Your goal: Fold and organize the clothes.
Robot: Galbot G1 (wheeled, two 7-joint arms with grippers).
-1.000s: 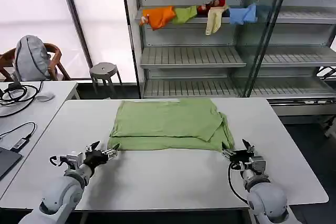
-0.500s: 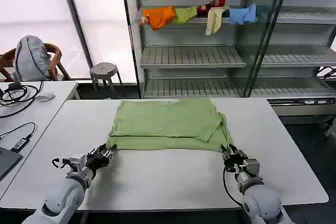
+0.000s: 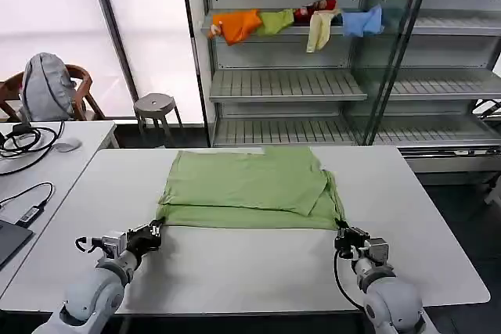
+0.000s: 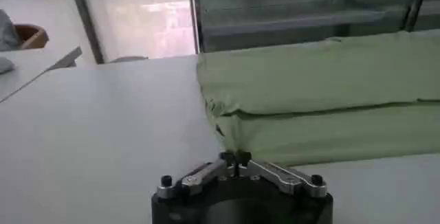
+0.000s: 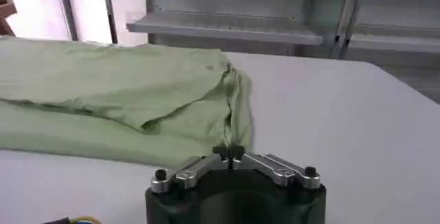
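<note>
On the white surface (image 3: pixel 258 271) in front of us lies the light green shirt (image 3: pixel 249 187), folded into a wide band with an upper layer lying over a lower one, and we take it as our landmark for everything else. At the shirt's near left corner we see our left hand (image 3: pixel 150 232), low over the surface; in the left wrist view its fingertips (image 4: pixel 235 158) are pressed together with the corner of the green cloth (image 4: pixel 323 98) caught between them, so the left hand is closed on the shirt. Left of the shirt, on a separate side desk (image 3: pixel 47 154), rest some dark cables (image 3: pixel 23 140), and behind that desk stands a chair with a grey backpack (image 3: pixel 48 85) on it. Behind the shirt, past the far edge of the surface, a round stool (image 3: pixel 155 104) stands near the windows, and a metal shelf rack (image 3: pixel 329 84) rises beyond it, with small orange, green, yellow, red and blue garments (image 3: pixel 297 23) draped along its upper shelf. At the shirt's near right corner we see our right hand (image 3: pixel 346 237), also low on the surface; in the right wrist view its fingers (image 5: pixel 228 154) meet on the gathered green edge (image 5: pixel 124 91), so the right hand too is clamped on the shirt.
</note>
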